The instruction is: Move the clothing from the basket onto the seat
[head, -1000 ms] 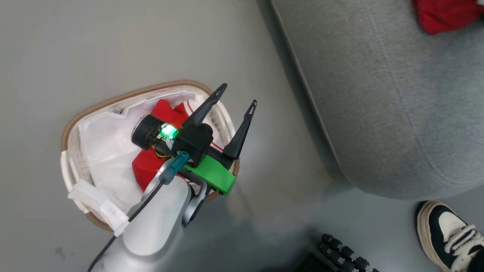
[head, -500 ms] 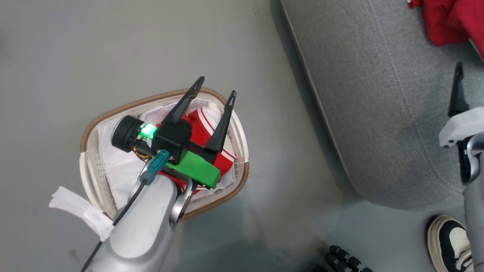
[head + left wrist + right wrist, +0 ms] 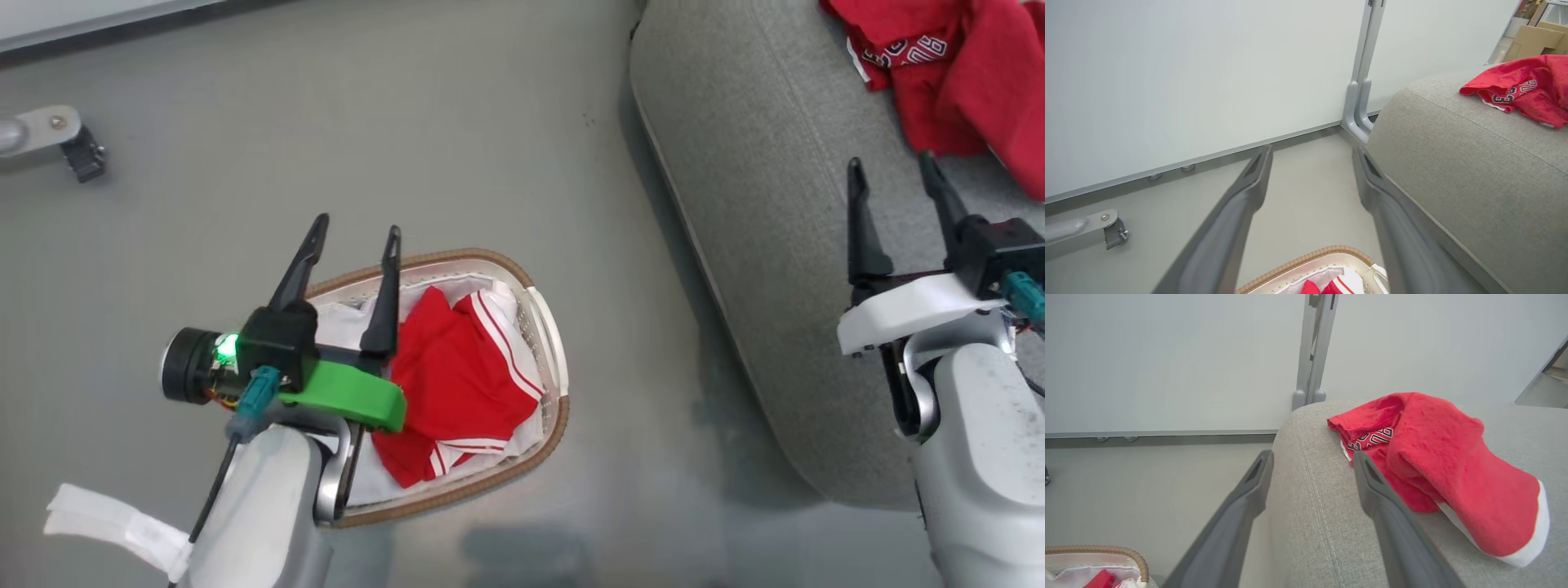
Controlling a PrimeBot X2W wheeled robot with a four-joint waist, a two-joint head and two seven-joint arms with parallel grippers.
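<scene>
Left arm (image 3: 269,490): comes up from the lower left of the head view, pale forearm upright there, fingers pointing away from the robot.
Left jaws: released and spread wide, with nothing between them.
Left fingers (image 3: 385,286): one crosses the basket's far rim, and the other hangs over floor (image 3: 490,122) just outside it.
Basket (image 3: 469,490): on the floor, beneath and to the right of the left jaws. In the left wrist view its brown rim shows low between the two fingers.
Basket garment (image 3: 457,376): red with white stripes, crumpled on the white liner (image 3: 369,488). It lies just right of the left jaws and below them.
Right arm (image 3: 980,474): comes up from the lower right of the head view, fingers pointing away over the seat.
Right jaws: released and spread, gripping nothing. In the right wrist view the seat's rounded edge and a stitched seam lie between them.
Seat (image 3: 775,245): grey, under the right jaws and well to the right of the left jaws.
Seat garment (image 3: 980,82): red with white trim and lettering, heaped on the seat just ahead and right of the right jaws. One finger (image 3: 1384,514) overlaps its edge in the right wrist view, and contact cannot be told.
Metal foot (image 3: 41,135): on the floor, far ahead and left of the left jaws.
</scene>
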